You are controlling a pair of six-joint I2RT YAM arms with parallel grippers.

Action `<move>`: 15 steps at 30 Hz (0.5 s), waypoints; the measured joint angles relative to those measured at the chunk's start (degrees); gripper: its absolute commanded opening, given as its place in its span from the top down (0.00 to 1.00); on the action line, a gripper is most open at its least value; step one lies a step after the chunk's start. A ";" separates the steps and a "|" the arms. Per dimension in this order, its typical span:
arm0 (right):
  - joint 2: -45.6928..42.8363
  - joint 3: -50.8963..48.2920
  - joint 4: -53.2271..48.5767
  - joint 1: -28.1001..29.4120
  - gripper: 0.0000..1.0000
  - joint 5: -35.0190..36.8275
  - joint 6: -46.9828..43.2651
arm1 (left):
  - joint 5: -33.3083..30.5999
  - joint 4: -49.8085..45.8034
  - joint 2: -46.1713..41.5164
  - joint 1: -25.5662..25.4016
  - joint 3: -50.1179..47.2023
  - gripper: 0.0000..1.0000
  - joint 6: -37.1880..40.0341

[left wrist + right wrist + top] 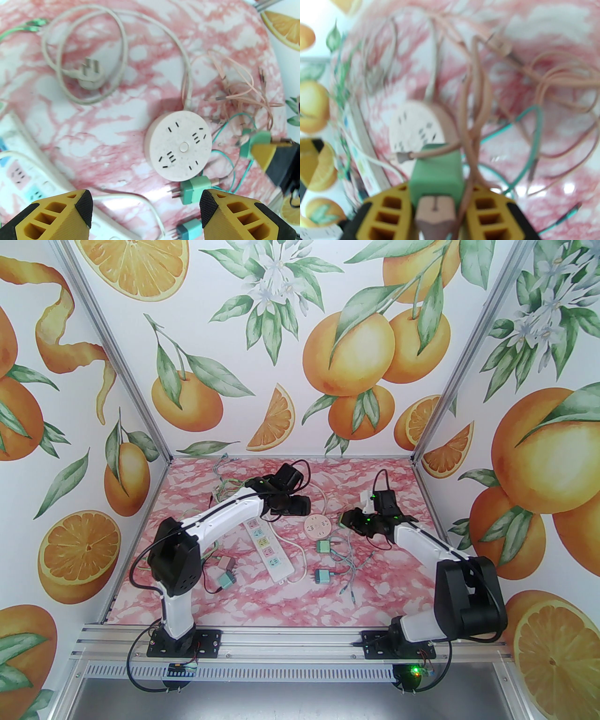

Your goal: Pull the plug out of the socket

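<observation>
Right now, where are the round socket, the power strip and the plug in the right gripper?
round socket [178,143]: left wrist view, its flat top face.
power strip [268,548]: top external view, middle of its top.
green plug [437,171]: right wrist view, its green body.

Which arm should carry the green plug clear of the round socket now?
Right. The right hand is shut on the green square plug, which is out of the round pale-pink socket. The left hand is open and empty over that socket.

Socket [179,146]: matt speckled plastic.
Plug [437,172]: smooth matt green plastic.
Table [105,121]: glossy marble-print surface.
Left gripper pads [83,204]: black, rough, cross-hatched.
Strip [268,549]: glossy white plastic.
Rail [290,643]: ribbed metal.
</observation>
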 measured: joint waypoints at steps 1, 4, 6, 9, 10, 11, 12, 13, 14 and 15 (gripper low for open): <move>0.35 -0.24 1.92 -1.09 0.74 -0.31 1.01 | -0.24 0.09 -0.42 0.22 -0.52 0.21 0.00; 2.10 -0.81 7.17 -4.61 0.74 -1.25 3.41 | -0.68 0.11 -0.90 0.83 -2.12 0.21 -0.04; 3.56 -1.14 9.79 -6.80 0.73 -2.10 4.76 | -0.98 0.22 -1.03 1.09 -3.30 0.20 -0.04; 6.23 -1.20 13.42 -9.44 0.73 -3.17 6.80 | -1.09 0.20 -1.14 1.46 -4.59 0.20 -0.26; 7.13 -1.22 14.62 -10.19 0.73 -3.41 7.48 | -1.09 0.24 -1.14 1.49 -4.76 0.20 -0.26; 7.78 -1.18 15.37 -10.56 0.73 -3.56 7.89 | -1.07 0.24 -1.14 1.57 -4.85 0.20 -0.28; 8.41 -1.07 16.06 -10.78 0.73 -3.63 8.31 | -1.09 0.22 -1.14 1.57 -4.87 0.20 -0.28; 9.31 -0.72 16.48 -10.93 0.73 -3.82 8.68 | -1.09 0.22 -1.14 1.60 -4.87 0.20 -0.35; 10.21 -0.24 16.76 -10.93 0.73 -4.17 9.03 | -1.09 0.22 -1.16 1.66 -4.87 0.20 -0.42; 10.97 0.15 17.05 -10.93 0.73 -4.57 9.27 | -1.07 0.22 -1.14 1.68 -4.90 0.20 -0.44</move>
